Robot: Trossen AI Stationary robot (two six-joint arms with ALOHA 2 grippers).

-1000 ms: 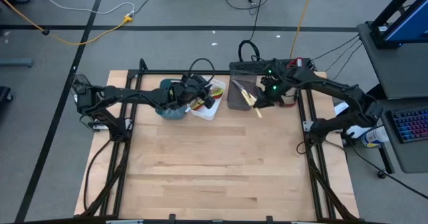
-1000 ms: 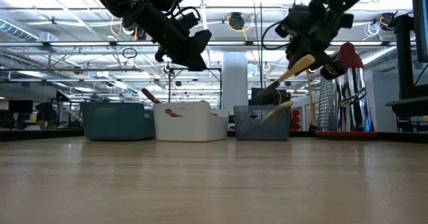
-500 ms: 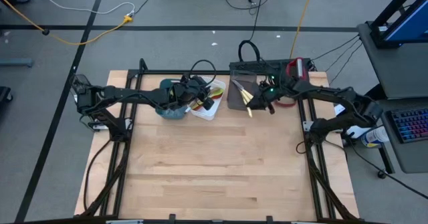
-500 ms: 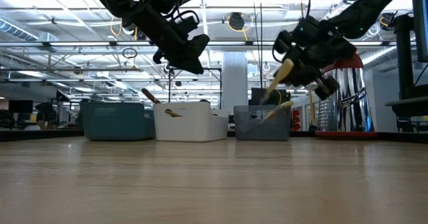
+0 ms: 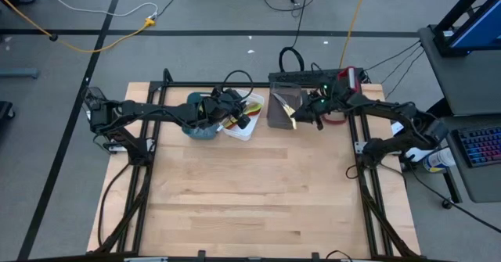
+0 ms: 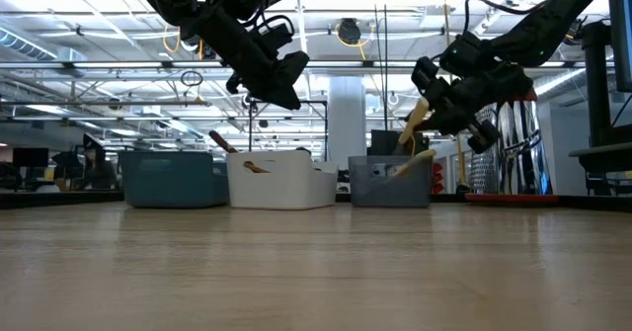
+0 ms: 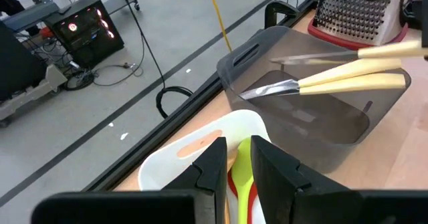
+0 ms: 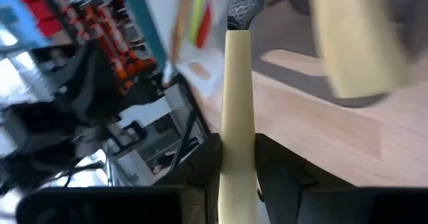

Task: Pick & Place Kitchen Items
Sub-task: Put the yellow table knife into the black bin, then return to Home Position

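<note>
- A pale-handled knife [image 8: 238, 124] is clamped by its handle between the fingers of the right gripper [image 5: 309, 110], held in the air above the grey-brown tray [image 5: 281, 118], blade pointing down toward the tray's inside.
- In the low view that knife [image 6: 413, 125] hangs tilted just over the tray's rim [image 6: 388, 183], clear of it.
- Inside the grey-brown tray [image 7: 348, 127] lie more pale-handled knives [image 7: 348, 77], roughly side by side, their handles propped on the rim toward the right gripper's side.
- A metal grater [image 7: 354, 10] on a red base stands just beside the grey-brown tray, on its far side from the white tray.
- The white tray [image 5: 244, 124] sits just beside the grey-brown tray and holds a green spatula [image 7: 243, 177], a red utensil [image 7: 235, 182] and a wooden spoon [image 7: 200, 144].
- The teal tray [image 6: 173, 179] stands on the other side of the white tray, all three in a row on the bench [image 5: 250, 192].
- The left gripper [image 5: 239, 115] hovers above the white tray, its fingers [image 7: 212, 165] slightly parted and holding nothing.
</note>
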